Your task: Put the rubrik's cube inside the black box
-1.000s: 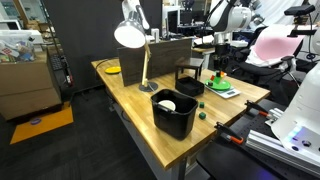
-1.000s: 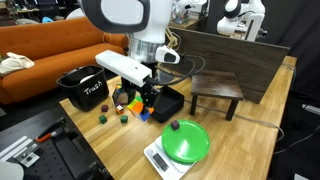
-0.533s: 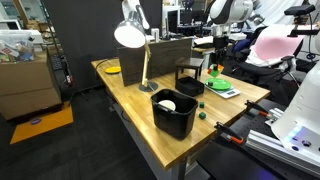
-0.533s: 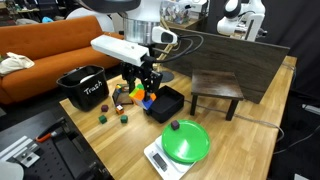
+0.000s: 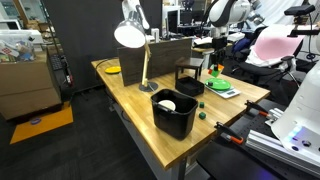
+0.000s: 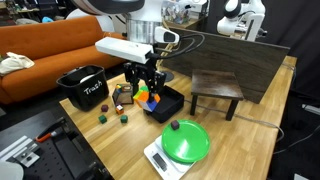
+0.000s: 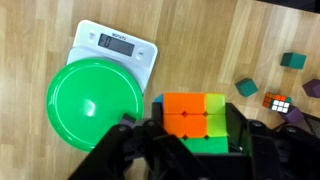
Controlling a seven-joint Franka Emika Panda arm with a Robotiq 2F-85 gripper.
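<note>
1. Rubrik's cube [image 7: 195,115] is off the table, clamped in the gripper [image 7: 196,138]. The jaws are closed onto two opposite side faces. The orange and green-yellow face is turned to the wrist camera.
2. In an exterior view the cube hangs high over the table beside the scale, not above the black box [image 6: 170,110].
3. Handling, judged: light, rigid plastic. The smooth faces are probably a little slippery, and the layers may twist under an off-centre squeeze.
4. Best hold, judged: flat opposite faces, centred on the middle layer, roughly where the fingers [image 7: 262,150] sit.
5. Not fragile. A short drop should do no harm, though it may bounce off the box's thin walls.
</note>
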